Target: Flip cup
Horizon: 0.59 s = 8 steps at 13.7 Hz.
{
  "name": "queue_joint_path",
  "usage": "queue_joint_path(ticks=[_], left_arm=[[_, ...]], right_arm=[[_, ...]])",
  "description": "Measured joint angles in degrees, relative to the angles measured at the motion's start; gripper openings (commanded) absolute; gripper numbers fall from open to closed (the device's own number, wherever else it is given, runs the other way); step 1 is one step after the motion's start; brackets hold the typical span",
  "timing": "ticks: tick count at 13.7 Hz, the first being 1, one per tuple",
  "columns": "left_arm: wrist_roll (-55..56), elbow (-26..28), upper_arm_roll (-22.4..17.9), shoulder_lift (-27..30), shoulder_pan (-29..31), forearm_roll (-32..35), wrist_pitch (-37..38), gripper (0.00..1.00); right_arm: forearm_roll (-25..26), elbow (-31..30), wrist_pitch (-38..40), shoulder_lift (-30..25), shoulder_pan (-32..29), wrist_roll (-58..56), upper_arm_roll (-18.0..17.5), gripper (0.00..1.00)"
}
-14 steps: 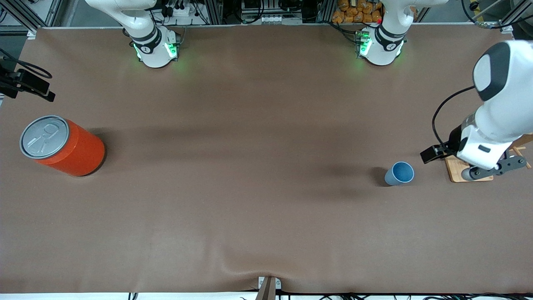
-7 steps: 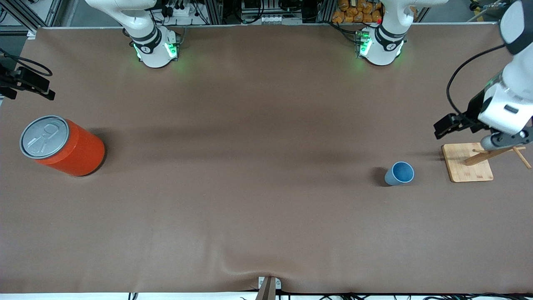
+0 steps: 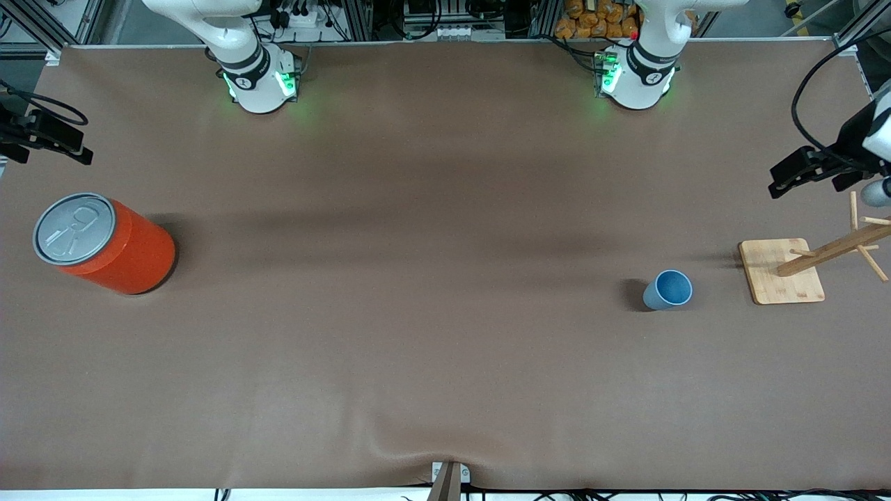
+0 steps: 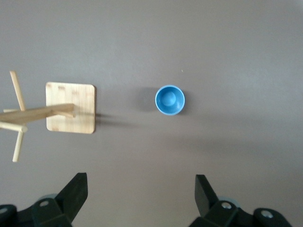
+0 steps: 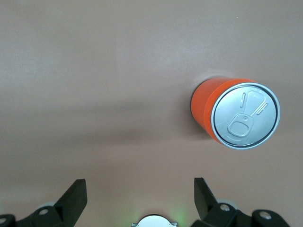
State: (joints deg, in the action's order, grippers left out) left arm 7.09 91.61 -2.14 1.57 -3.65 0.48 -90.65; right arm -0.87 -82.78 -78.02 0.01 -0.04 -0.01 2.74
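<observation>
The small light-blue cup [image 3: 668, 290] stands upright, mouth up, on the brown table toward the left arm's end. It also shows in the left wrist view [image 4: 170, 100], seen from straight above. My left gripper [image 4: 141, 189] is open and empty, high over the table, apart from the cup. In the front view only part of the left hand [image 3: 860, 149] shows, at the picture's edge over the table's end. My right gripper [image 5: 140, 191] is open and empty, high over the table near the orange can [image 5: 236, 116].
A wooden peg rack on a square base [image 3: 781, 280] stands beside the cup, closer to the table's end; it also shows in the left wrist view [image 4: 71, 114]. The large orange can [image 3: 104, 243] stands at the right arm's end.
My left hand has risen from over the wooden rack and drawn away toward the table's end and the robots' side. The cup, rack and can have not moved.
</observation>
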Motion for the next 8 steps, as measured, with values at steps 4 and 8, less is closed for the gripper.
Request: queue_joint_path(ticks=[4, 8], left_arm=[[-0.18, 0.02, 0.43, 1.33, 0.05, -0.94, 3.65, 1.00], [-0.19, 0.17, 1.00, 2.72, -0.15, -0.97, 6.02, 1.00]], right_arm=[[0.00, 0.00, 0.03, 0.00, 0.00, 0.00, 0.00, 1.00], [0.00, 0.00, 0.05, 0.00, 0.00, 0.00, -0.01, 1.00]])
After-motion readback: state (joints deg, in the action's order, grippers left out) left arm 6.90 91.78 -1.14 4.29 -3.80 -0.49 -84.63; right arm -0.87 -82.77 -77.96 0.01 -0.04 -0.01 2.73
